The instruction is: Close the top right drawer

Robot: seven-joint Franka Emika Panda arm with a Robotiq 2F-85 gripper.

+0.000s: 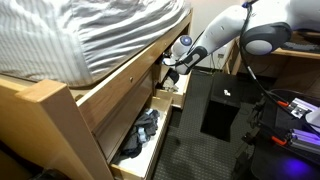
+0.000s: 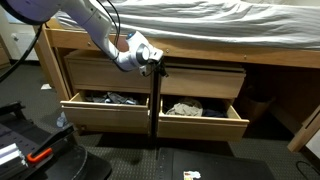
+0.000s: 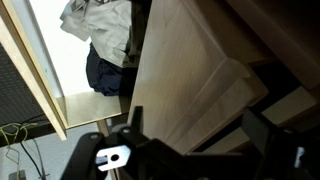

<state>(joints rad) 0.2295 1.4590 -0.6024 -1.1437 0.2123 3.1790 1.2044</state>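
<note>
In the wrist view the pincer [image 3: 200,140] is seen with its two dark fingers [image 3: 135,128] set wide apart and nothing held between them. Pale wood is framed in the gap. Pale and dark blue cloth [image 3: 100,45] is seen beyond in an open drawer, though which drawer cannot be told. In an exterior view the pincer [image 2: 152,62] is held beside a dark upright post [image 2: 155,110], level with the closed upper fronts [image 2: 205,80] and above both open drawers. On the picture's right of the post, the bottom right drawer [image 2: 203,126] is found pulled out in the lower row, with dark and beige cloth lying in it. On the other side of the post, the longer drawer [image 2: 100,117] is likewise pulled out, dark grey clothes inside. Farthest back, the bed frame [image 2: 270,52] is topped with striped bedding [image 2: 220,25].
</note>
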